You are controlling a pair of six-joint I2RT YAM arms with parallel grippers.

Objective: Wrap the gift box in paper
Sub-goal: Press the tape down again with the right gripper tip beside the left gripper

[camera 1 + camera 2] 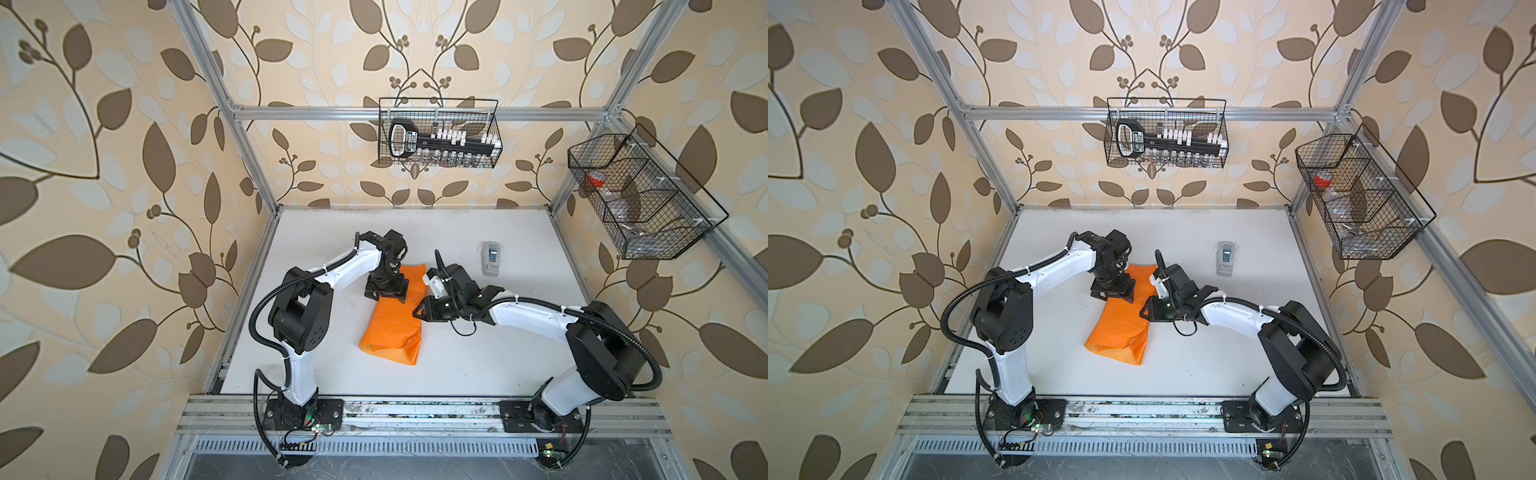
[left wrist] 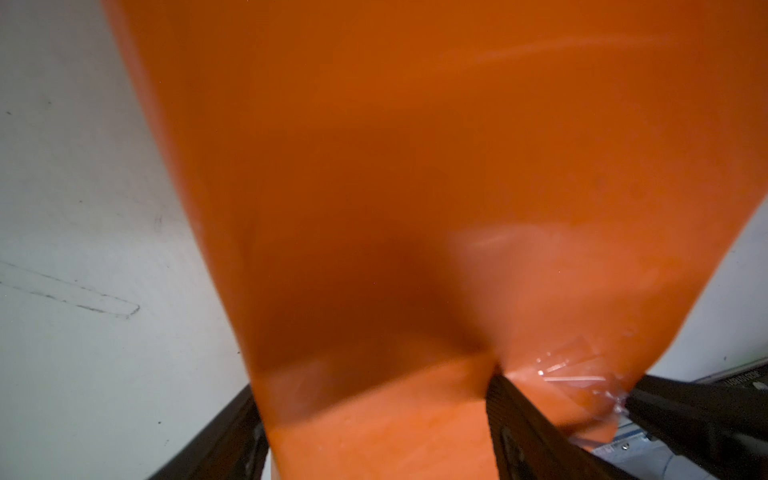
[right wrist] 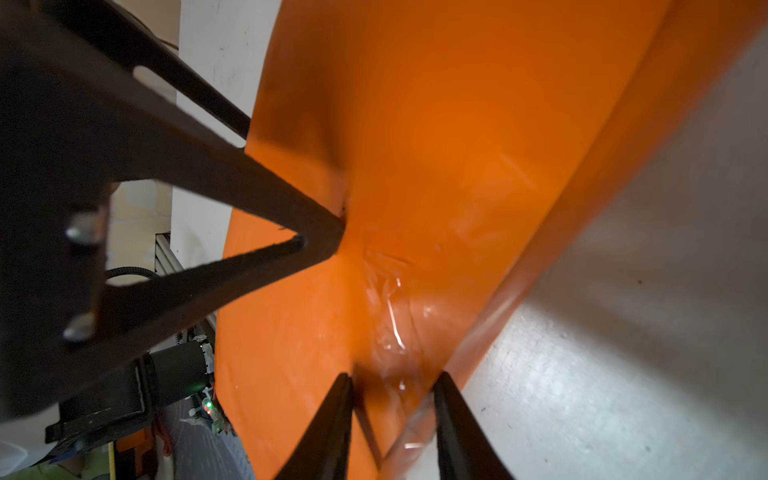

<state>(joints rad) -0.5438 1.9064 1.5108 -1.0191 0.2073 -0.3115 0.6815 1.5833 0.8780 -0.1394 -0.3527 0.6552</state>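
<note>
The orange paper (image 1: 390,328) (image 1: 1117,332) lies folded into a long bundle on the white table. The gift box is hidden under it. My left gripper (image 1: 386,293) (image 1: 1113,293) points down over the far part of the bundle. In the left wrist view its jaws (image 2: 374,386) stand wide, shut against both sides of a paper-covered block. My right gripper (image 1: 417,312) (image 1: 1144,311) reaches in from the right at the paper's side edge. Its jaws (image 3: 395,376) stand apart with the fold edge and a strip of clear tape (image 3: 390,316) between them, not pinched.
A grey-white tape dispenser (image 1: 491,257) (image 1: 1226,257) sits on the table (image 1: 457,361) behind the right arm. Two wire baskets hang on the frame, one at the back (image 1: 440,133), one at the right (image 1: 640,199). The two grippers are very close together.
</note>
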